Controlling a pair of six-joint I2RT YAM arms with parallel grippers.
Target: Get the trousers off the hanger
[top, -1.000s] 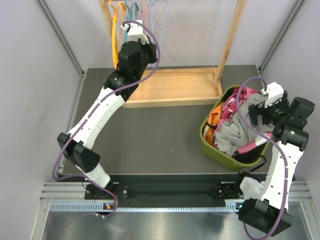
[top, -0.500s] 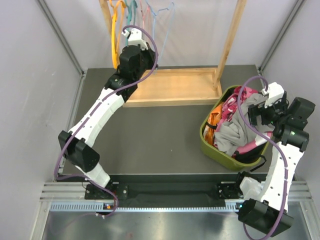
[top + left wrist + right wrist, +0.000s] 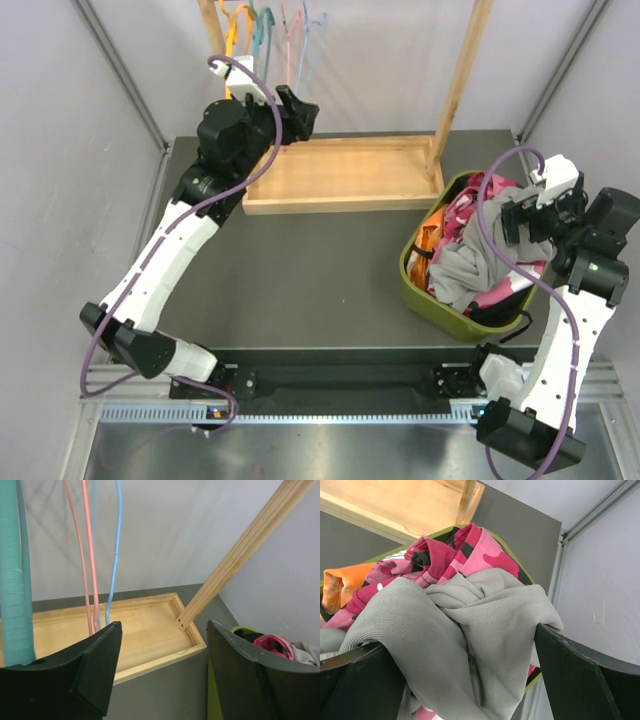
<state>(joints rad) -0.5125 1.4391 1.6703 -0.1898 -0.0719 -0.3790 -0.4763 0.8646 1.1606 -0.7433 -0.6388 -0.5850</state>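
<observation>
the grey trousers [image 3: 465, 270] lie bunched on top of a heap directly under my right tool [image 3: 540, 215]. in the right wrist view the grey cloth [image 3: 470, 625] fills the space below and between its two dark fingers [image 3: 580, 680]. that tool's jaws are spread wide and grip nothing; i cannot tell whether the fingertips touch the cloth. the pink patterned trousers [image 3: 470, 210] lie beyond the grey ones, further from the tool's wrist. the orange trousers [image 3: 428, 235] poke out at the heap's edge on the side nearer my left arm. the whole heap sits in a green bin [image 3: 440, 310], which stands on the dark table [image 3: 300, 270] beneath the right tool.

my left tool [image 3: 300, 112] is well apart from the bin, raised over the near left corner of a wooden tray [image 3: 350, 170]. its jaws are parted and hold nothing. ahead of it and to its left hang a teal hanger [image 3: 12, 580], a pink hanger [image 3: 87, 555] and a blue hanger [image 3: 116, 555]. an orange hanger [image 3: 235, 20] hangs further left. ahead to its right, a wooden post [image 3: 240, 550] slants up from the tray's far corner.
</observation>
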